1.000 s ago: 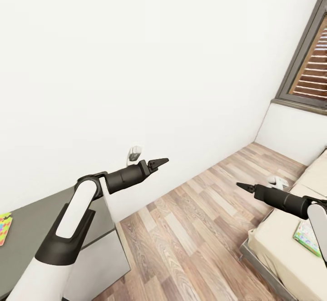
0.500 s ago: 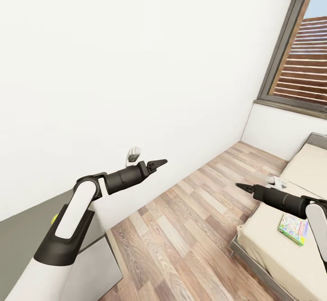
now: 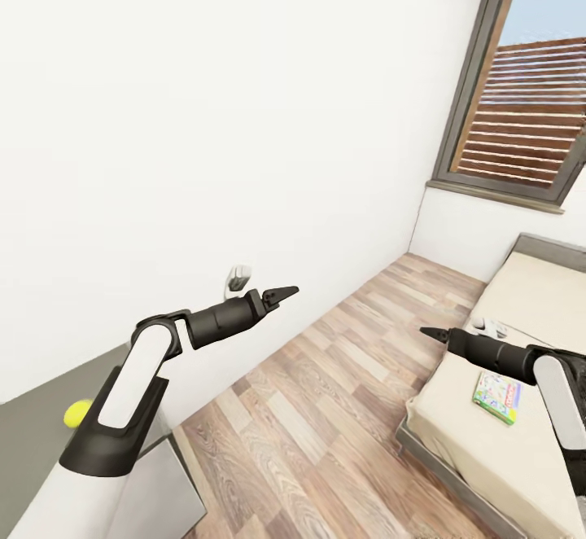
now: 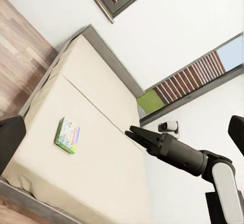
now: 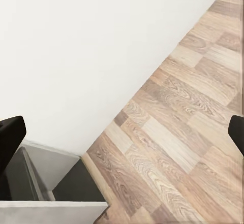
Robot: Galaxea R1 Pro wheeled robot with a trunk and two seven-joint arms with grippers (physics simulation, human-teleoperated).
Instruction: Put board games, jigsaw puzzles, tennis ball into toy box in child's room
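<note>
The board game (image 3: 497,397) lies flat on the bed (image 3: 521,441), just below and beyond the empty, open right pincer (image 3: 426,332), which is far nearer than the open left pincer (image 3: 290,289).

A plain white wall (image 3: 203,116) meets a wood plank floor (image 3: 325,409). A dark-framed window (image 3: 521,107) with brown slats sits in the far wall. Below it stands a cream bed (image 3: 505,441) on a grey frame. One of the robot's wrist cameras shows against the white wall.
</note>
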